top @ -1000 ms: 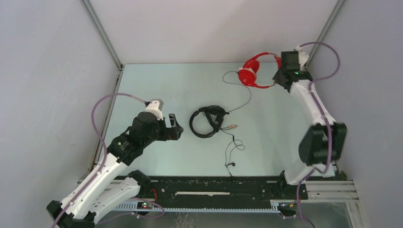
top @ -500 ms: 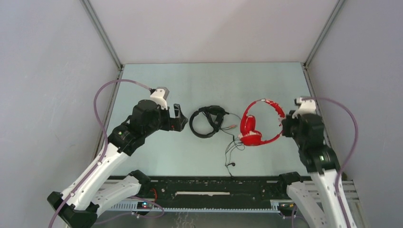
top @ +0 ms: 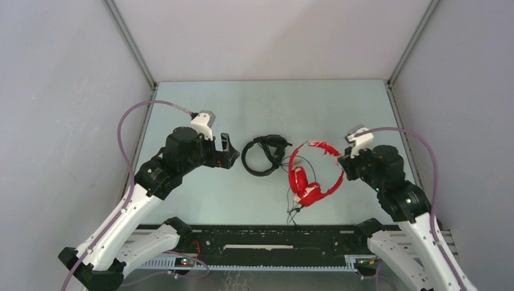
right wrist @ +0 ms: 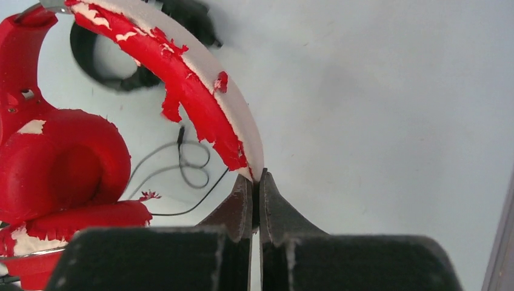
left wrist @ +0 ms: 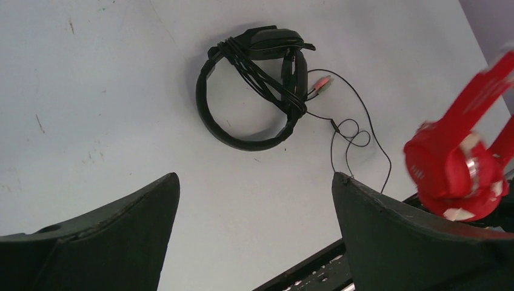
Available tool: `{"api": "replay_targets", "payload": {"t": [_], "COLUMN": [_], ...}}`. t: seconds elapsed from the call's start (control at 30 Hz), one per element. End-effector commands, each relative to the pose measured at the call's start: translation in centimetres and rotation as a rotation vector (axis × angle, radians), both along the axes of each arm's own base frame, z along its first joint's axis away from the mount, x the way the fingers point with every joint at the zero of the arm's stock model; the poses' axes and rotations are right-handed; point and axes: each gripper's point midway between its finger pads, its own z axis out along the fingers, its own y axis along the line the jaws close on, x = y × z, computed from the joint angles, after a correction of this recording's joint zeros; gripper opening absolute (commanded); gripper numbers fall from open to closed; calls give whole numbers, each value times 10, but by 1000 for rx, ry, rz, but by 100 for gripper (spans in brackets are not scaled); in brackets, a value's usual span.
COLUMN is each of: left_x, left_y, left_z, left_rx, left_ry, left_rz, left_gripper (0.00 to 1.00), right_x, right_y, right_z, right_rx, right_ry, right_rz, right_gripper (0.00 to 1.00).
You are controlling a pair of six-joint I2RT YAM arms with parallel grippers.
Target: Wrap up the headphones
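- Count: two sets of headphones, one red, one black; two arms, each with one tool
- Red headphones (top: 298,179): lifted right of centre and held by the headband, with both earcups hanging toward the near edge
- Black headphones (top: 263,156): flat on the worktop (top: 200,97) at centre, own cord wound round the band, just left of the red set
- Thin dark cable (left wrist: 348,130): loose loops on the worktop between the two sets
- Right tool (right wrist: 254,180): fingers pinched shut on the red headband; forearm angled in from the near right
- Left tool (left wrist: 254,179): jaws wide apart, nothing between them, aimed at the black set; elbow raised
- Edges: grey walls left, back and right; black rail (top: 273,239) along the near edge; the red earcups are near this rail and well apart from the walls
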Motion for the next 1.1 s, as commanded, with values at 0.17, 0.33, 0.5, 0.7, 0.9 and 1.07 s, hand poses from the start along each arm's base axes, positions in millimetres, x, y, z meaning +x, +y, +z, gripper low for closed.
{"api": "replay_targets", "payload": {"t": [0.17,0.33,0.5,0.7,0.9,1.07], "left_x": [-7,-7,-11,-12,-11,-7], "left_y": [-15,-36,-55,-47,-44,-54], "left_z": [11,3,-16,-20,-24,-22], "left_rx": [-35,-94,-97,-75,-60,-79], "left_ry": [4,54,119,106,105,115], "left_rz": [-90,-148,-220,-190,-175,-197], "left_gripper": [100,100,100,100,100,100], "right_x": [19,54,86,91,36,5], "right_y": [1,-28,-43,-61,-62,-48], "right_z": [-56,-89,-109,-66,-60,-96], "right_rx": [-391,-476,-489,-187,262,418], "right_ry": [160,238,266,205,381,546], "right_rz": [98,-16,-182,-495,-755,-847], "right_gripper": [0,0,52,72,81,85]}}
